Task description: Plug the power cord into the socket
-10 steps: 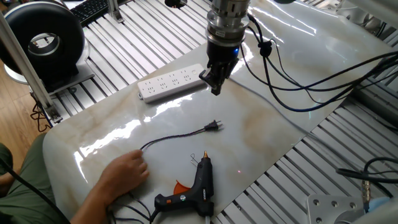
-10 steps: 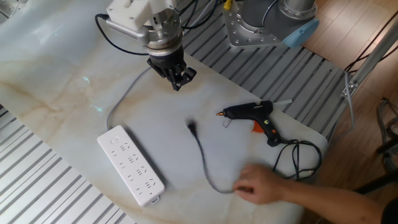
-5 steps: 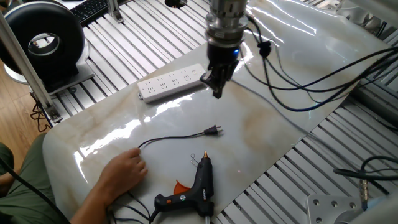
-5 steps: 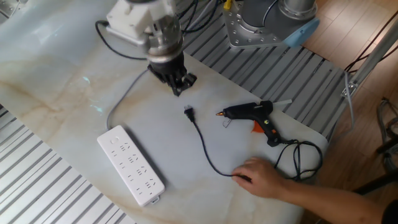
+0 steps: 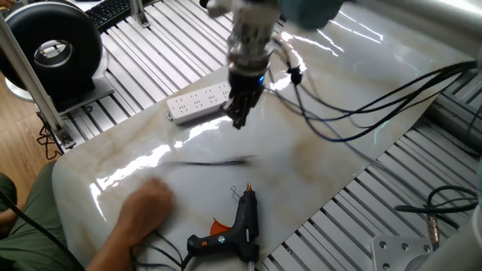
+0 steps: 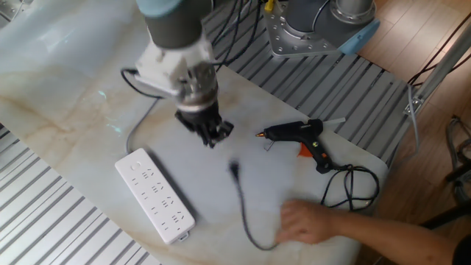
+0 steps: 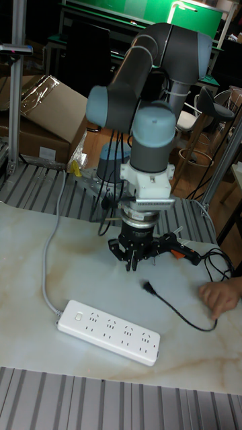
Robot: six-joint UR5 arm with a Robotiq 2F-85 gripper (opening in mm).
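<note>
The power cord lies on the marble table, its small black plug just in front of my gripper. In one fixed view the cord is a blurred streak. My gripper hangs point-down a little above the table with its fingers drawn together and nothing in them. It is between the plug and the socket's cable end. The socket, a long white strip, lies flat. The cord's far end runs to a black glue gun.
A person's hand rests on the cord near the table edge. The strip's pale grey cable curves off the far side. Thick black robot cables trail over the table. Ribbed metal rails surround the marble top.
My arm has swung towards the strip and the plug, blurred by motion. The hand has pulled the cord, so the plug has shifted slightly.
</note>
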